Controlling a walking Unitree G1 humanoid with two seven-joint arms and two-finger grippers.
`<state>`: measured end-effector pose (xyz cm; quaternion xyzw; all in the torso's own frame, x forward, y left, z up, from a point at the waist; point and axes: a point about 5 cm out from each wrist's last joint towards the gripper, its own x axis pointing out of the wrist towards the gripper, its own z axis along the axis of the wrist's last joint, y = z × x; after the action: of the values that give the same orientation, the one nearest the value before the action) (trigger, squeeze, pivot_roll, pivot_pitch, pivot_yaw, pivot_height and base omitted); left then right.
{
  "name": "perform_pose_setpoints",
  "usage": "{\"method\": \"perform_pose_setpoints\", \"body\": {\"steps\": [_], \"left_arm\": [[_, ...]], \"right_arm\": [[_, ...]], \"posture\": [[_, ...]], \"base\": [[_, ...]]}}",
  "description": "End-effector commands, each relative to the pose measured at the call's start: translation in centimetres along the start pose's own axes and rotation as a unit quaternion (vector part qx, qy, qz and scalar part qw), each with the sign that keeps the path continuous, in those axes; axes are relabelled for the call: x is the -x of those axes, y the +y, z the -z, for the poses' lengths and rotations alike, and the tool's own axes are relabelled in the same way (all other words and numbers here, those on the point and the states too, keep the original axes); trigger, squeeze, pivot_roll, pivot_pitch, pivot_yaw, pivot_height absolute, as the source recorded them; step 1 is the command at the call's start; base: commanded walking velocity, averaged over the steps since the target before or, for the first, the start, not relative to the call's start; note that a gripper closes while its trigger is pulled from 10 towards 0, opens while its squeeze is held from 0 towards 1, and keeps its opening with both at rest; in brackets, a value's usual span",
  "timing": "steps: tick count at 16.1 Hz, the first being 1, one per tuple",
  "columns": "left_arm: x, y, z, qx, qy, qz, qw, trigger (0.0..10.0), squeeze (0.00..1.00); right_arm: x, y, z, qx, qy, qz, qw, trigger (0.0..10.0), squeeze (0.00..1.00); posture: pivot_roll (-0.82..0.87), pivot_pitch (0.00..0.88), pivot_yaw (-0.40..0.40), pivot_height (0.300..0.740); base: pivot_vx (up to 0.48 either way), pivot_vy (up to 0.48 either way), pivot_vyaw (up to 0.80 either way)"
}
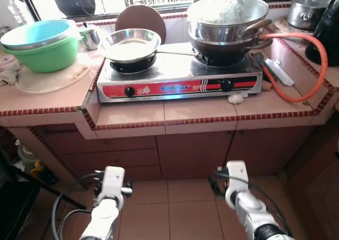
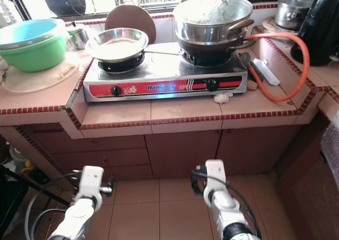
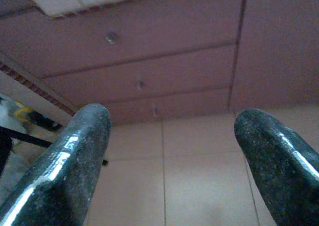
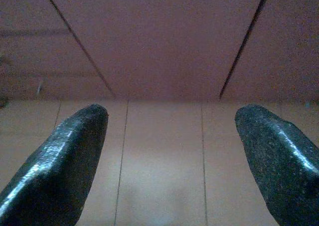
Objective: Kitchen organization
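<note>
The left hand [image 3: 169, 151] and right hand [image 4: 169, 151] hang low with fingers spread, holding nothing. Beyond and above them, on the worktop [image 1: 201, 110], the stove [image 1: 180, 78] carries a pan [image 1: 130, 44] and stacked pots [image 1: 228, 20]; organizing seems not begun.

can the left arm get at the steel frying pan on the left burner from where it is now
Probably not yet. The left gripper hangs open, low by the cabinet drawers, well below the counter edge. Nothing blocks the frying pan from the front, so raising the arm should do.
</note>
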<state>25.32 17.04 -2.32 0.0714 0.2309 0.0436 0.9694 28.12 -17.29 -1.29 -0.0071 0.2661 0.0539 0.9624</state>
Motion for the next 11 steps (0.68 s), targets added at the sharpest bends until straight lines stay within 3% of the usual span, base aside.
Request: {"method": "perform_pose_setpoints", "body": {"steps": [1,3,7,11], "left_arm": [[0.1,0.6,-1.2,0.012,-0.03,-0.009,0.999,10.0,0.0],[2.4,1.2,-3.4,0.015,-0.095,0.004,0.995,10.0,0.0],[5.7,2.4,-4.0,0.039,-0.121,0.033,0.991,10.0,0.0],[7.0,2.4,-4.9,0.043,-0.156,0.03,0.986,10.0,0.0]], "right_arm": [[0.0,-0.1,-1.3,0.014,-0.036,-0.01,0.999,10.0,0.0],[0.7,-1.0,-3.4,0.031,-0.095,-0.023,0.995,10.0,0.0],[2.6,-2.1,-4.6,0.055,-0.137,-0.032,0.989,10.0,0.0],[4.3,-1.9,-4.5,0.03,-0.153,-0.029,0.987,10.0,0.0]], "posture": [[-0.14,0.0,0.039,0.74],[-0.13,0.0,0.036,0.74],[-0.1,0.0,0.022,0.74],[-0.11,0.025,0.046,0.74]], "base": [[0.0,0.0,0.0],[0.0,0.0,0.0],[0.0,0.0,0.0],[0.0,0.0,0.0]]}}
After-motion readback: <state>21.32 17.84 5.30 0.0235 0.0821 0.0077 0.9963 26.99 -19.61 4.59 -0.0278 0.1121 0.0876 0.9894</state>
